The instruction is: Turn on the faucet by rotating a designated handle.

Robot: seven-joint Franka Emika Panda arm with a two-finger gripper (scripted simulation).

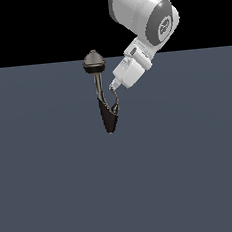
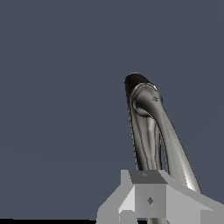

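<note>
The faucet stands in the middle of the exterior view, with a grey cone-topped cap, a thin stem and a dark body tapering down to a point. The handle is a thin pale sliver curving off the exterior view's right side of the body. My gripper comes in tilted from the upper right, its fingertips just above the handle's upper end and beside the stem. In the wrist view the faucet shows as curved silvery metal rising just past my gripper, whose fingers look pressed together with nothing between them.
A flat blue-grey floor lies all around the faucet. The white arm reaches in from the upper right of the exterior view.
</note>
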